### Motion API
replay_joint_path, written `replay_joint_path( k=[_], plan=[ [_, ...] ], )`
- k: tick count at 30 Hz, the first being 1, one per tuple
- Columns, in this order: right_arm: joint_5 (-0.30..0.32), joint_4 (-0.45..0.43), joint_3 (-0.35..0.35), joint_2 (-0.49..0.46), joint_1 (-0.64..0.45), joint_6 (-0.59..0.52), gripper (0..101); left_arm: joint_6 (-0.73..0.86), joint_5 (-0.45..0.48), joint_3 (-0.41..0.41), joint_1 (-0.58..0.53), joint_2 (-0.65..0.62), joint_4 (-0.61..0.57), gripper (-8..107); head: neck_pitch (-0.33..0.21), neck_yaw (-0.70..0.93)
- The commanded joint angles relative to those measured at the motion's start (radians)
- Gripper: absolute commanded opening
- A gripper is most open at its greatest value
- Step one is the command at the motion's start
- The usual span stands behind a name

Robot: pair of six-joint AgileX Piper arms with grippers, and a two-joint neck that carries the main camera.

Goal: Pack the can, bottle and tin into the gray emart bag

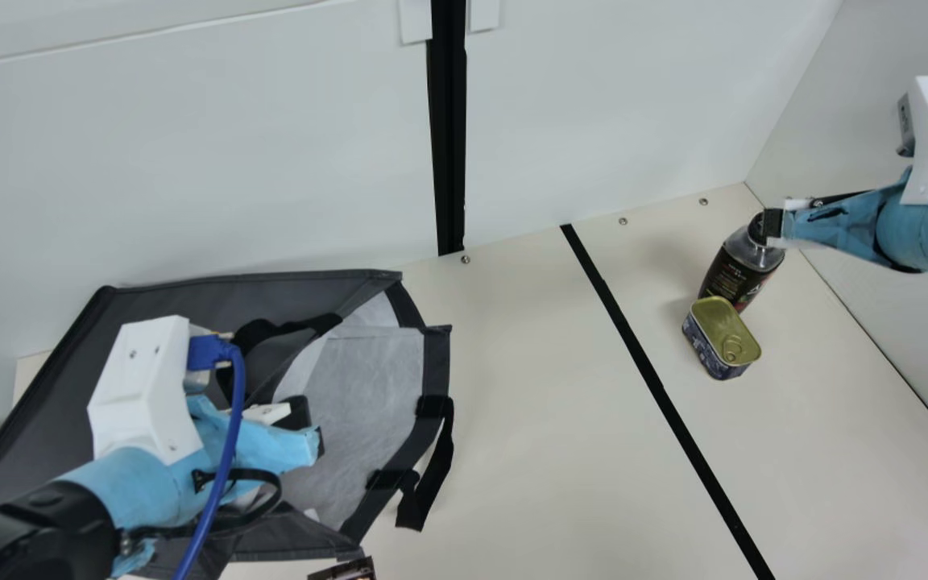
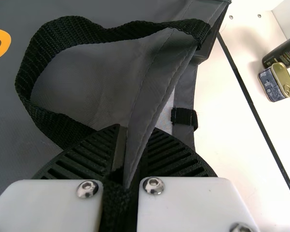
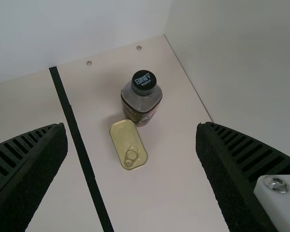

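Gray emart bag (image 1: 436,362): on the left part of the worktop (image 1: 512,419), reaching toward the back edge, its mouth facing the right edge.
Left gripper (image 2: 135,133): fingers closed on the bag's gray fabric edge.
Right gripper (image 3: 130,125): fingers wide open, holding nothing, above the back right part of the worktop.
Bottle (image 1: 736,270): upright near the back right corner, below the right fingers and between them as the right wrist view looks down.
Tin (image 1: 722,330): ring-pull side up just beside the bottle, toward the front edge; also below and between those fingers.
Step in hand: probably holding the bag open while the right arm lines up a pick.
Next move: likely lower the right fingers around the bottle or tin, keeping clear of its close neighbour, then grip and lift toward the mouth.
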Motion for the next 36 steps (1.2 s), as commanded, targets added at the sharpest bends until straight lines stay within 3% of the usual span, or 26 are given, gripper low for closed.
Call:
replay_joint_path(
  k=[1,36],
  plan=[
    [0.008,0.010,-0.012,0.021,-0.005,-0.003,91,0.000,0.000,0.000,0.000,0.000,0.000,10,-0.023,-0.001],
    [0.048,-0.024,-0.227,0.348,0.019,0.026,91,0.000,0.000,0.000,0.000,0.000,0.000,10,-0.023,-0.001]
  ],
)
